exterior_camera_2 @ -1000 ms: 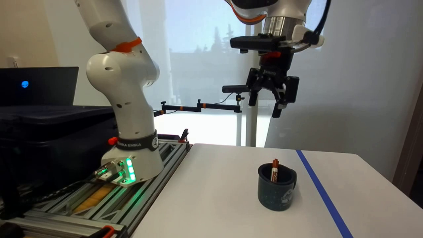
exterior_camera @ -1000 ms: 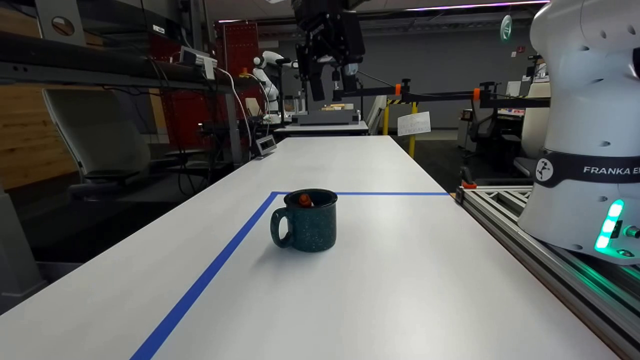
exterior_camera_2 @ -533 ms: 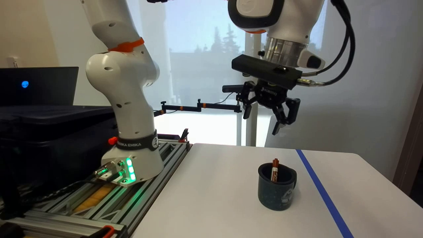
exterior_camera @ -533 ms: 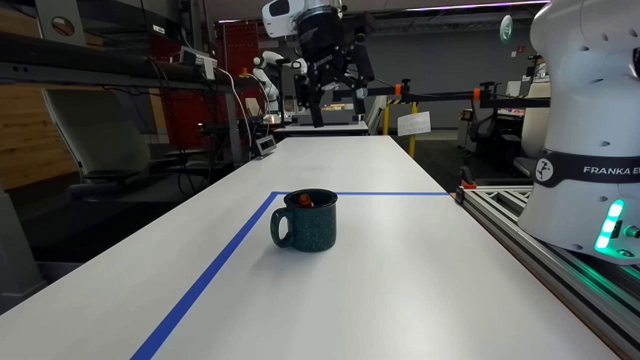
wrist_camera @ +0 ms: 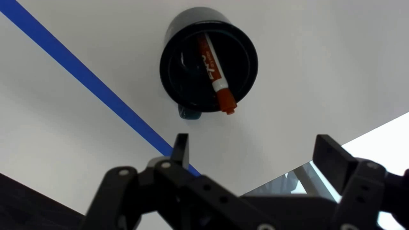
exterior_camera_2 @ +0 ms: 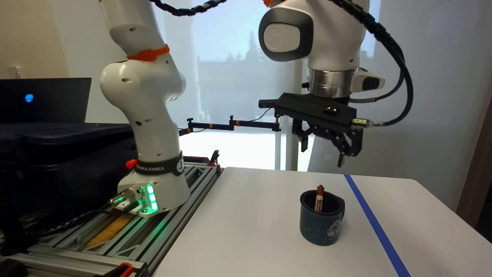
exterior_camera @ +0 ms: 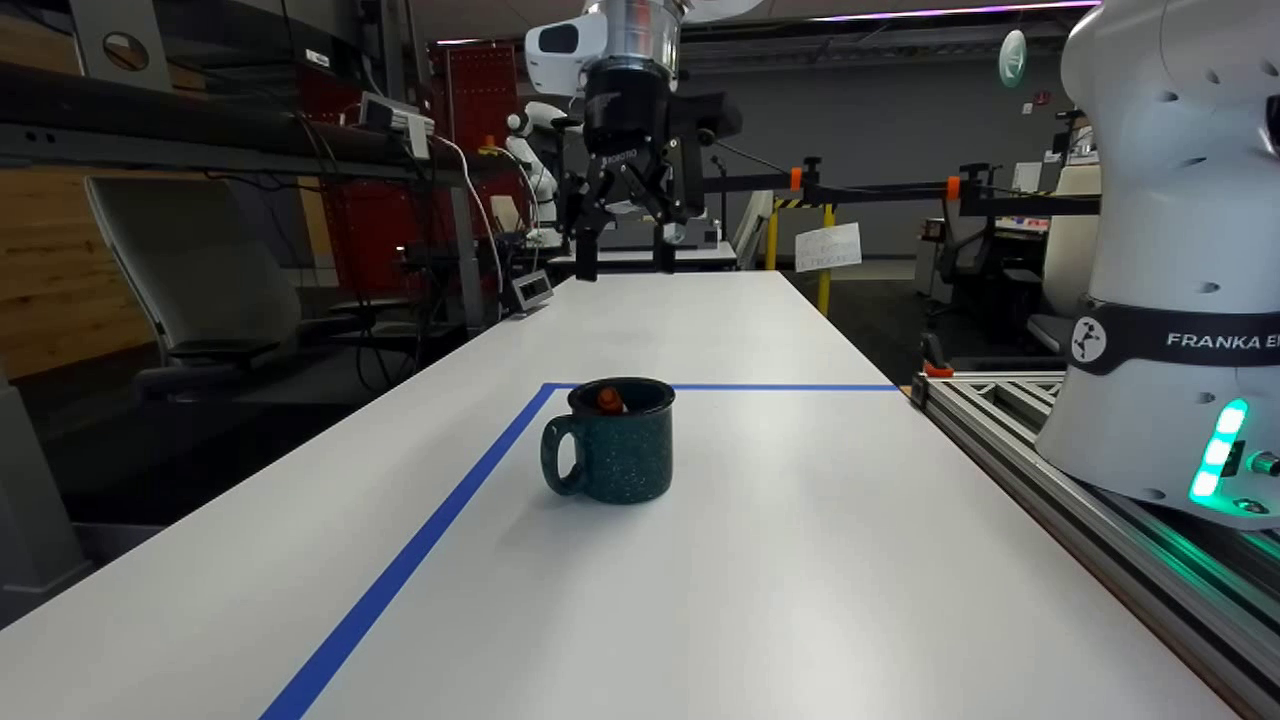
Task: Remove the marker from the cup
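Note:
The cup, a dark teal mug with a loop handle, stands upright on the white table in both exterior views [exterior_camera: 630,458] [exterior_camera_2: 319,230]. The marker, reddish-brown with a white band, leans inside it in both exterior views [exterior_camera: 609,401] [exterior_camera_2: 319,200], its cap end rising above the rim. In the wrist view the marker [wrist_camera: 211,65] lies slanted across the mouth of the cup [wrist_camera: 198,15], cap over the rim near the handle. My gripper [exterior_camera: 625,266] [exterior_camera_2: 322,157] is open and empty, pointing down well above the cup. Its fingers stand wide apart in the wrist view [wrist_camera: 252,136].
Blue tape [exterior_camera: 430,545] [exterior_camera_2: 378,227] runs along the table beside the cup's handle side. The robot base [exterior_camera_2: 153,192] stands on a metal rail frame at the table's edge. A camera bar [exterior_camera: 870,187] [exterior_camera_2: 230,124] reaches out behind the gripper.
My gripper has come down from higher up and turned from a tilted pose to pointing more nearly straight down. It stays open. The cup and marker have not moved.

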### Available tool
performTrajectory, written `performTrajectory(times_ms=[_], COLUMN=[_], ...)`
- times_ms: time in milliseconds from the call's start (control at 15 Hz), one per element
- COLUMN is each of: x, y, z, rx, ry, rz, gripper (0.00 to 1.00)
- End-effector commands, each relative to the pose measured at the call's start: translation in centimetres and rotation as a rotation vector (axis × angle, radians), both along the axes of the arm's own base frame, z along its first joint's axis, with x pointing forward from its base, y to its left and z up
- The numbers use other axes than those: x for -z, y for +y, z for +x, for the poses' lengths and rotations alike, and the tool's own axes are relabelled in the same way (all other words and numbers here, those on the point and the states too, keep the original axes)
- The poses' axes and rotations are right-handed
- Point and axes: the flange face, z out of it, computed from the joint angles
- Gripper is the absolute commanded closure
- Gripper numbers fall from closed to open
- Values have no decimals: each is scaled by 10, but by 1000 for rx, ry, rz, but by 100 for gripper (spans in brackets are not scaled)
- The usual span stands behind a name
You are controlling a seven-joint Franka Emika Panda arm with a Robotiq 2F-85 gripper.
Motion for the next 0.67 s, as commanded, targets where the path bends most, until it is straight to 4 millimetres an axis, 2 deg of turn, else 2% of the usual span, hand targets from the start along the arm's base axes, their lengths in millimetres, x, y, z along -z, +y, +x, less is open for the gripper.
performTrajectory(times_ms=[0, 333, 600], x=[2, 13, 29], y=[1, 4, 1], z=[0, 0, 2], rx=[-20, -83, -128], ry=[11, 1, -5], rz=[6, 17, 24], gripper=[0, 0, 0])
